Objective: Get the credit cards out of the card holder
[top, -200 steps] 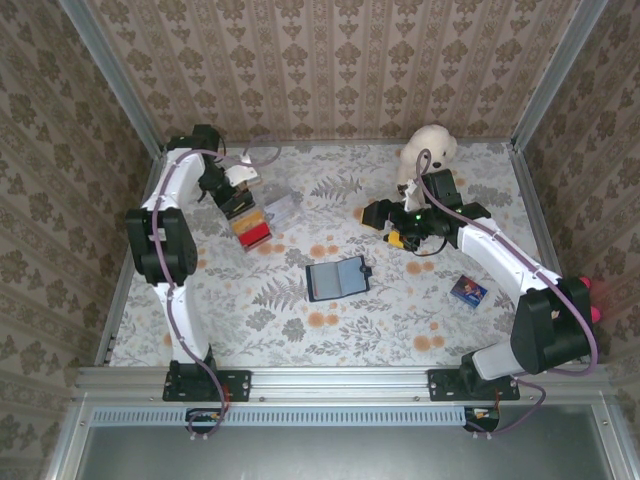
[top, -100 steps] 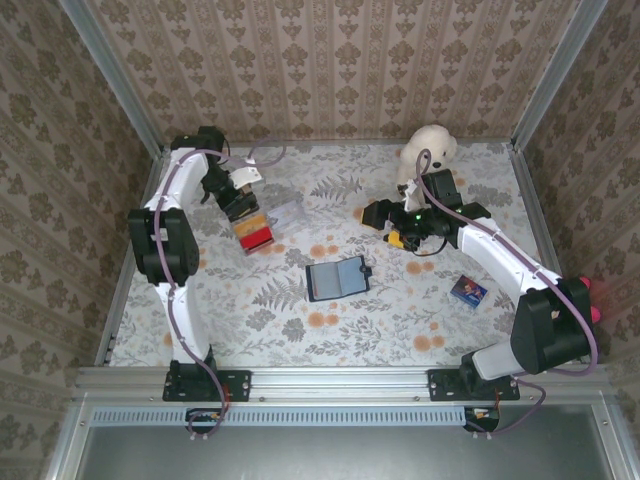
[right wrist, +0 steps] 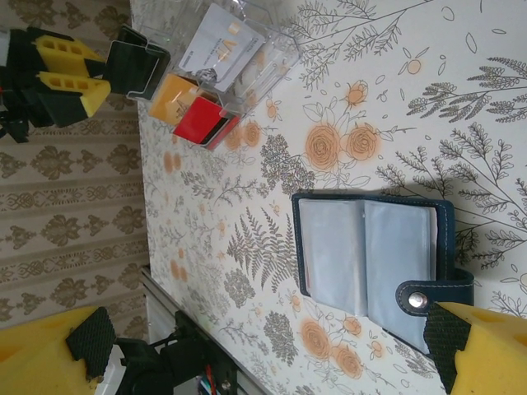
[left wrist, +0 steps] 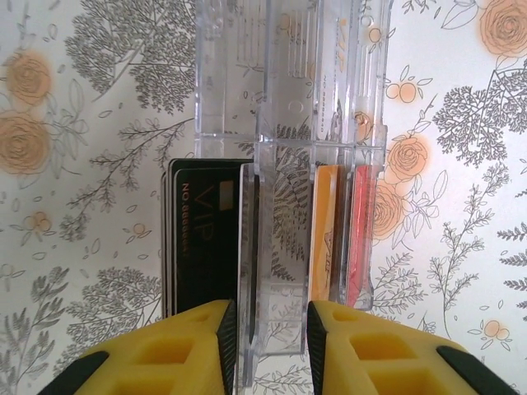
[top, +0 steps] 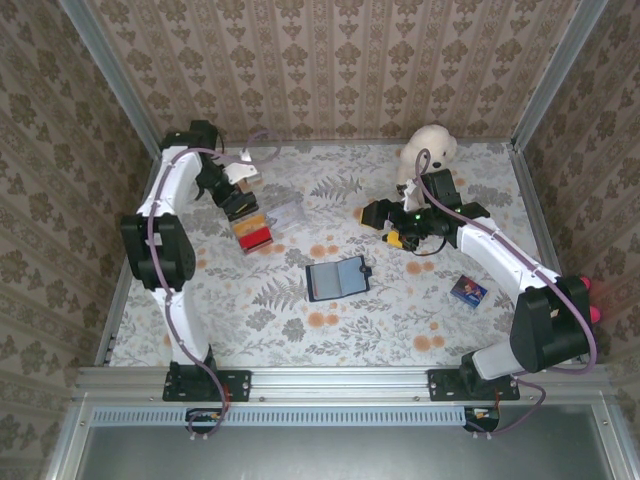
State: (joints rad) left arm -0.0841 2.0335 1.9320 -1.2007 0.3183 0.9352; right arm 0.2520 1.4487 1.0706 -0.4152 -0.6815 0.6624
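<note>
The card holder [top: 337, 278] lies open and flat mid-table, with grey pockets and a clasp tab [right wrist: 420, 300]. The credit cards stand on edge in a clear plastic box [left wrist: 288, 123]: a black one [left wrist: 202, 239], a yellow-orange one [left wrist: 327, 230] and a red one [left wrist: 360, 234]. My left gripper [left wrist: 272, 346] hangs just over the box, jaws slightly apart around a clear divider, gripping nothing. In the top view the left gripper [top: 240, 205] sits at the box's far end. My right gripper [right wrist: 276, 354] stands wide open beside the card holder, holding nothing; from above the right gripper [top: 392, 228] hovers right of centre.
A white plush toy [top: 430, 150] stands at the back right, behind the right arm. A small blue packet [top: 468, 291] lies to the right of the card holder. A white card [right wrist: 218, 45] stands on edge in the clear box. Papered walls close in three sides.
My left gripper has opened and let go of the black card, which now stands in the box. It has drawn back slightly. The right arm has not moved.
</note>
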